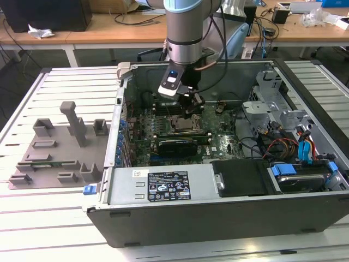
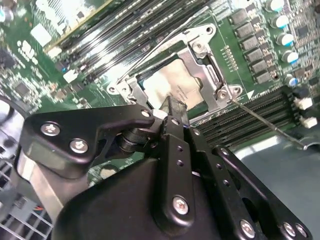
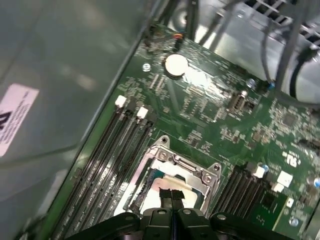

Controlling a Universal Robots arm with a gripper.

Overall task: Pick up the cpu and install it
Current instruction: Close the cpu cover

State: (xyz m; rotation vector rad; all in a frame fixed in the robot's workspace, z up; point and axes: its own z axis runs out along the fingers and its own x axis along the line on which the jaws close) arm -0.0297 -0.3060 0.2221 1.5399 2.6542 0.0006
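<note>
My jaws are pressed together, and I can see nothing between them. My gripper (image 2: 172,104) points down into the open computer case (image 1: 218,224). Its tip stands at the near edge of the cpu (image 2: 172,80) (whether it touches the metal top, I cannot tell).

The cpu lies flat, silver side up, inside the metal frame (image 2: 216,75) of its socket. In the first wrist view my gripper (image 3: 171,194) sits over the cpu (image 3: 167,181) within that same frame. A thin wire lever (image 2: 265,121) runs out from one corner of the frame.

Rows of black memory slots (image 3: 105,155) flank the socket on both sides. They are set in the green board (image 3: 225,120), which carries a round coin battery (image 3: 176,65) farther off.

In the exterior view my gripper (image 1: 193,109) hangs over the middle of the board, just beyond a long black card (image 1: 177,146). Outside the case, on the exterior view's left, a grey tray (image 1: 65,155) with upright posts lies on the slatted table (image 1: 54,229).
</note>
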